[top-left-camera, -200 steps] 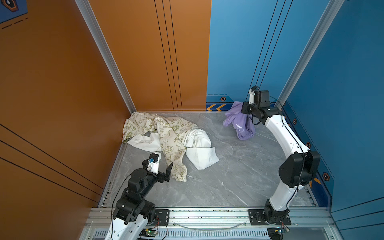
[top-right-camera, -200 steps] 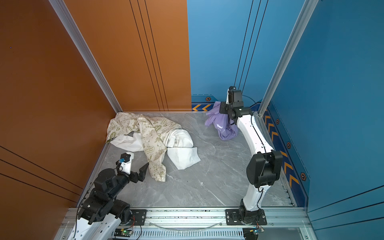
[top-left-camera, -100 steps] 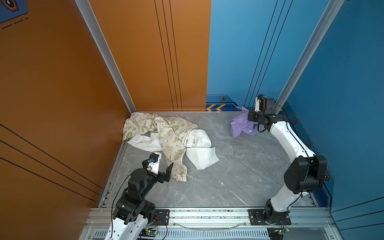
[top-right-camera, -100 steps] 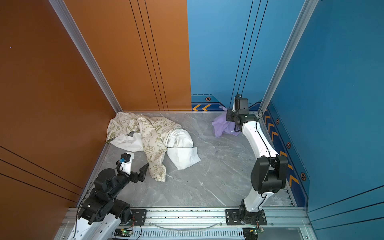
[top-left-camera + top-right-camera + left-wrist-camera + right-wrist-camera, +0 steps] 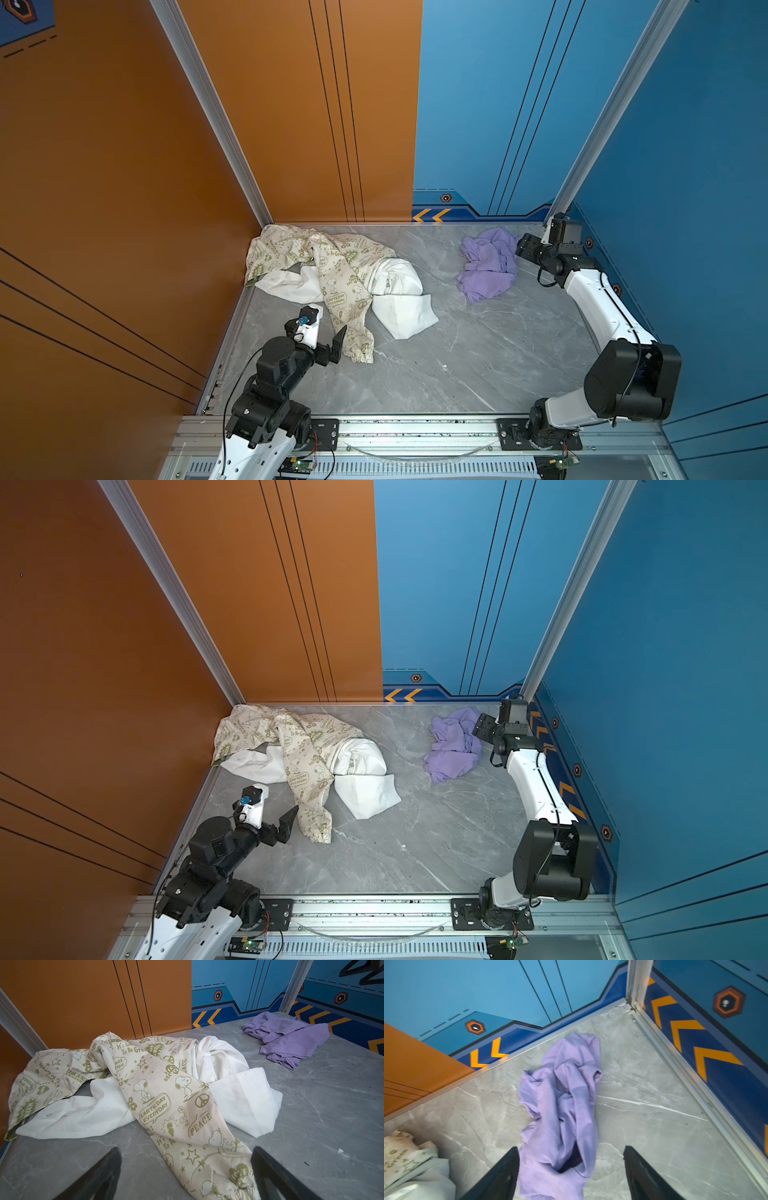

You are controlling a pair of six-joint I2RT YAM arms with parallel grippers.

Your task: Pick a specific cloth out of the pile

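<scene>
Green print on the pile (image 5: 158, 1093): "EARTH.DAY EVERYDAY", "PEACE" twice, "LOVE" in hearts, "GO GREEN", and "It's Good To Be Gre…", which is cut off by a fold. There is also a peace symbol. Orange chevron arrows (image 5: 685, 1028) on the blue wall strip carry no words.

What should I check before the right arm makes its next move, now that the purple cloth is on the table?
1. The purple cloth lies apart from the pile: ok.
2. The purple cloth rests flat on the table, not hanging: ok.
3. The right claw is open, above the table and to the right of the cloth: ok.
4. The cloth is free of the right claw's fingers: ok.
5. The left claw is open and grips nothing: ok.
</scene>
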